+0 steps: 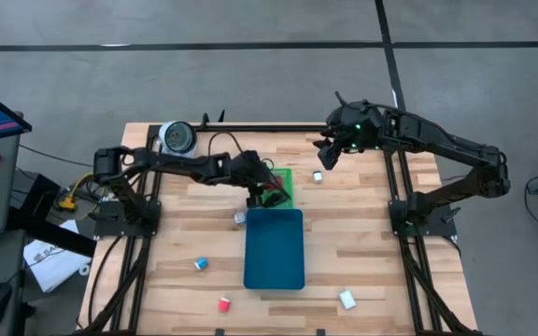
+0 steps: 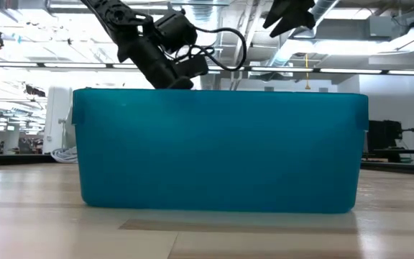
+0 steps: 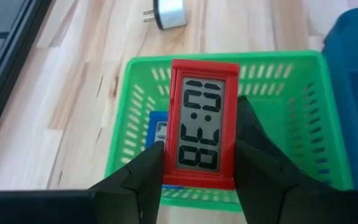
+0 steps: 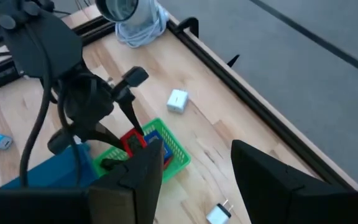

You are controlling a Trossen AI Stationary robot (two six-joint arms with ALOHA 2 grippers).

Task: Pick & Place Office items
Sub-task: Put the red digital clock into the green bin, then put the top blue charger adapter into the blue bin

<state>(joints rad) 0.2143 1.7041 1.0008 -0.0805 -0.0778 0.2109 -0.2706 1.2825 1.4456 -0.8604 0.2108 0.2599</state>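
My left gripper (image 3: 201, 152) is shut on a small red digital clock (image 3: 202, 121) with a grey display and hangs over the bright-green slotted tray (image 3: 291, 81), (image 1: 285, 187). A blue piece (image 3: 156, 132) lies inside that tray. My right gripper (image 4: 194, 177) is open and raised over the table's far right part (image 1: 330, 151), touching nothing. Loose pieces lie on the wood: a white one (image 1: 317, 176), a silvery one (image 1: 239, 217), a blue-white one (image 1: 200, 264), a red one (image 1: 223, 303) and a white one (image 1: 346, 299). My left gripper pinches the red clock between its two fingers (image 3: 143, 177), one on each long side edge (image 3: 168, 155), at the half nearer the wrist. The fingers slant down from above (image 4: 129, 109). The clock is lifted clear above the green tray, its display facing the wrist camera.
The large teal tray (image 1: 274, 247) sits just on the near side of the green tray and fills the low view (image 2: 221, 147). A white roll with cable (image 1: 177, 137) lies at the far left. A white plug adapter (image 3: 166, 12) lies beyond the green tray.
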